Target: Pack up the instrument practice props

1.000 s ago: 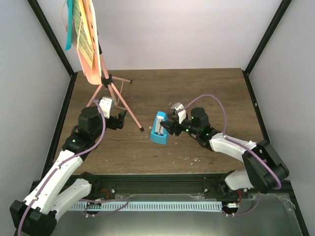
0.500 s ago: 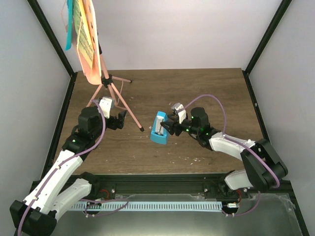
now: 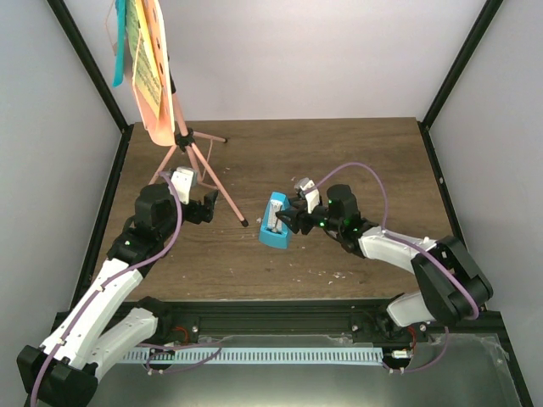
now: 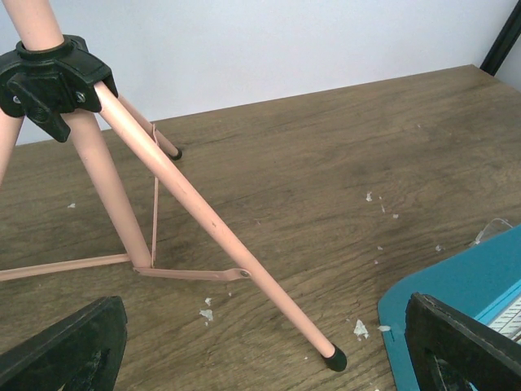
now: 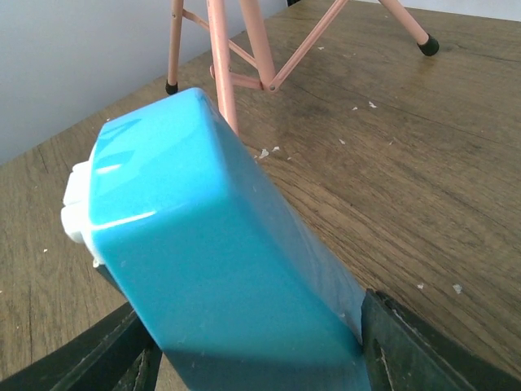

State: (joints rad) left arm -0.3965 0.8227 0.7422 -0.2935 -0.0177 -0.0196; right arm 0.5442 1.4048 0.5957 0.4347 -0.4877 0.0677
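Observation:
The salmon-pink music stand (image 3: 182, 136) stands at the back left on its tripod. Its desk (image 3: 157, 119) carries a yellow music sheet (image 3: 148, 68) and a blue one (image 3: 118, 47). My left gripper (image 3: 206, 206) is open, well above the table, with the stand's front leg (image 4: 203, 220) and its black foot (image 4: 334, 358) between and ahead of the fingers, untouched. The small blue metronome (image 3: 274, 222) is mid-table. My right gripper (image 3: 284, 219) is shut on it, a finger pressed on each side of the blue body (image 5: 212, 244). The metronome's edge (image 4: 456, 293) shows beside the left gripper (image 4: 264, 350).
Small white flecks (image 4: 370, 195) lie scattered on the brown wooden table (image 3: 339, 161). Black frame posts (image 3: 450, 76) and pale walls close in the back and sides. The stand's legs (image 5: 220, 57) rise just behind the metronome in the right wrist view.

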